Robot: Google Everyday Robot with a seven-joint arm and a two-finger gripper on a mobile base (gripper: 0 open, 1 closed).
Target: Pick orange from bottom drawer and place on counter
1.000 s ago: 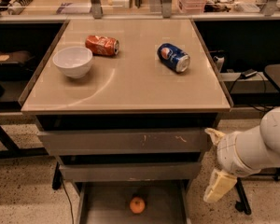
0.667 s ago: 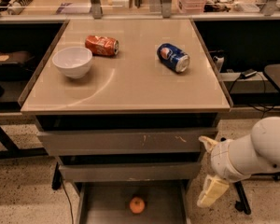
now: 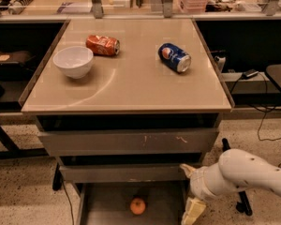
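Note:
The orange (image 3: 137,206) lies on the flat grey floor of the pulled-out bottom drawer (image 3: 105,204), near the middle. My gripper (image 3: 184,194) hangs low at the drawer's right side, about a hand's width to the right of the orange and apart from it. Its cream fingers (image 3: 193,211) stand spread and hold nothing. The white arm reaches in from the right. The glossy beige counter (image 3: 131,86) tops the grey cabinet above.
On the counter stand a white bowl (image 3: 73,61), a crushed orange-red can (image 3: 103,45) and a blue can (image 3: 174,57) on its side. Two wider grey drawers (image 3: 129,142) are shut above the open one. A dark stand base (image 3: 241,203) and cables are at the right.
My arm and gripper have moved down and slightly left, closer to the open bottom drawer's right side. The orange has not moved.

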